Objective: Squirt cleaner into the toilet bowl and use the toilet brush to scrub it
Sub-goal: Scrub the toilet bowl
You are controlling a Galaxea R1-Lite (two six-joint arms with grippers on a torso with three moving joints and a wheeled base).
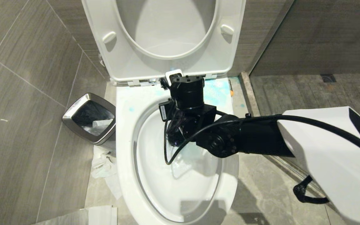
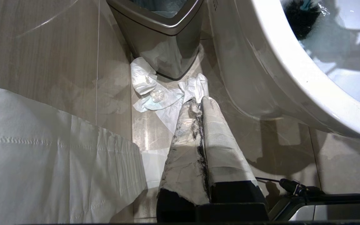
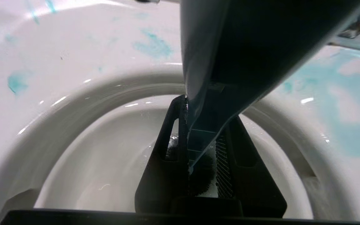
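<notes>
The white toilet bowl (image 1: 125, 150) stands open with its seat and lid (image 1: 105, 62) raised. Blue smears of cleaner (image 3: 153, 47) mark the back of the rim. My right arm (image 1: 217, 137) reaches over the bowl from the right with its wrist slanted. My right gripper (image 3: 205, 125) is shut on the blue-grey handle of the toilet brush (image 3: 223, 53). The black bristle head (image 3: 200, 176) sits low inside the bowl (image 3: 73, 131) and also shows as a dark bristle head (image 2: 300, 15). The cleaner bottle is out of view. My left gripper (image 2: 200, 100) is shut and empty, parked low beside the bowl's outer wall (image 2: 261, 78).
A steel-rimmed bin (image 1: 89, 118) stands on the floor left of the toilet, with crumpled tissue (image 1: 105, 165) by its foot. A white paper sheet (image 2: 42, 156) hangs close to the left arm. A raised threshold (image 1: 248, 93) runs along the toilet's right side.
</notes>
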